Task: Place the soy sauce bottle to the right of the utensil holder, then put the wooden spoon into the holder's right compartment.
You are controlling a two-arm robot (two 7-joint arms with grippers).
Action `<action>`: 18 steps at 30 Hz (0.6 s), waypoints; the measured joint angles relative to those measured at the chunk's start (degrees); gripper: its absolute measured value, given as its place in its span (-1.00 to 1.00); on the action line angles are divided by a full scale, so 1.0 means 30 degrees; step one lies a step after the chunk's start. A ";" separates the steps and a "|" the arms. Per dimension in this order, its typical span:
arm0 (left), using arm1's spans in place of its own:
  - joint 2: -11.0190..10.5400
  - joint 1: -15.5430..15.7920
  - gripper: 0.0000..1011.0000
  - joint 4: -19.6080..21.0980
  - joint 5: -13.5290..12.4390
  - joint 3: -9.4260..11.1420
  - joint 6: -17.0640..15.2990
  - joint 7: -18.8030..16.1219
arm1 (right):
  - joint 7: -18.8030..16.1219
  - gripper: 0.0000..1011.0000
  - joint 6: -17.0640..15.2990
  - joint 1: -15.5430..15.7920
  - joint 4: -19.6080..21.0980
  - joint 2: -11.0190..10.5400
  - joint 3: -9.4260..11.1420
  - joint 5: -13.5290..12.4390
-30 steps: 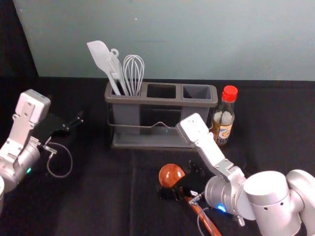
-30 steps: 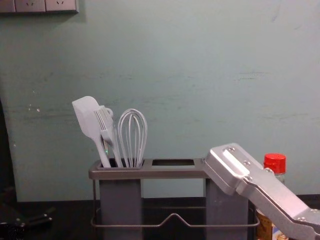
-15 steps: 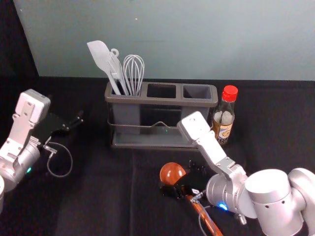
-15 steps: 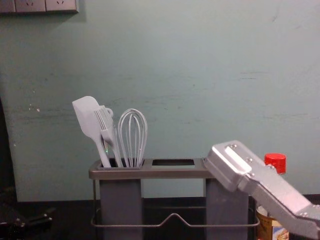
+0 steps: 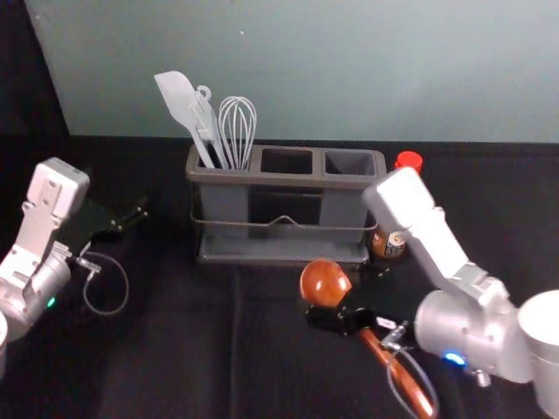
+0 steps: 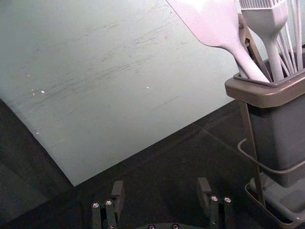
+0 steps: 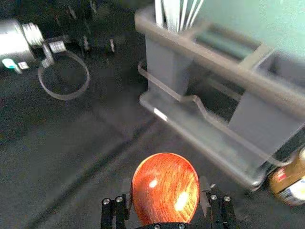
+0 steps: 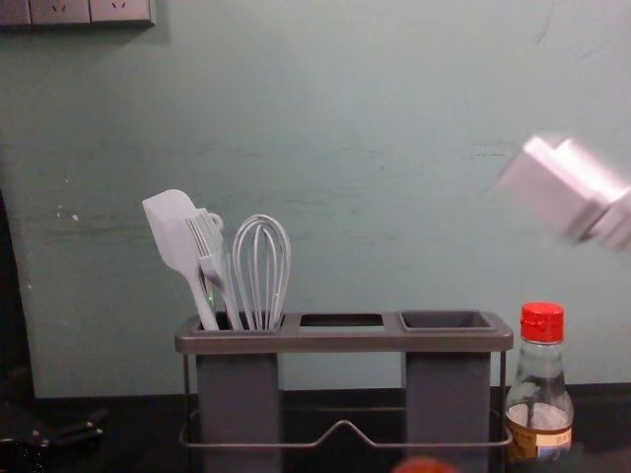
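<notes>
While the left gripper hangs far left, jaws apart, the right gripper clamps the spoon near the holder's edge

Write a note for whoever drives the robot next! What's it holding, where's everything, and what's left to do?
Right pincer: closed on the wooden spoon, in front of the utensil holder.
Left pincer: open, holding nothing, off to the holder's left.
Soy sauce bottle: upright, just right of the holder.
White spatula and whisk: in the left compartment.
Done: bottle placed, spoon gripped.
Left to do: put the spoon into the right compartment, where nothing sticks out, and let go.
</notes>
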State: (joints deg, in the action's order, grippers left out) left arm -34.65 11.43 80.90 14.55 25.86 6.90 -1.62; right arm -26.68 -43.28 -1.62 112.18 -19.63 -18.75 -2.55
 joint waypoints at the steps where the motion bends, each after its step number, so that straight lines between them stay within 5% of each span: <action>1: 0.0000 0.0001 0.99 0.0001 0.0000 0.0000 0.0002 0.0000 | -0.0088 0.66 0.0378 0.0191 0.0218 -0.0141 0.0205 -0.0164; 7: 0.0000 0.0000 0.99 0.0000 -0.0001 0.0000 0.0001 0.0000 | -0.0732 0.66 0.5340 0.2030 0.1131 -0.0757 0.2176 -0.1963; 8: 0.0000 0.0000 0.99 0.0000 0.0000 0.0000 0.0001 0.0000 | -0.0732 0.66 0.5340 0.2030 0.1131 -0.0757 0.2176 -0.1963; 11: 0.0000 0.0001 0.99 0.0001 -0.0001 -0.0001 0.0002 0.0000 | -0.1398 0.66 0.8257 0.2835 0.1031 -0.0684 0.3162 -0.3398; 15: 0.0000 0.0001 0.99 0.0001 0.0000 0.0000 0.0001 0.0000 | -0.1991 0.66 1.0361 0.3312 0.0855 -0.0540 0.3825 -0.4620; 18: 0.0000 0.0001 0.99 0.0001 0.0001 -0.0001 0.0002 0.0000 | -0.2068 0.66 1.0955 0.3437 0.0801 -0.0516 0.3966 -0.4976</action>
State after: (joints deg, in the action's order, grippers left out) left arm -34.64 11.43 80.90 14.55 25.86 6.91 -1.62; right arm -32.89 -10.42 8.69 114.59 -21.18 -6.85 -17.48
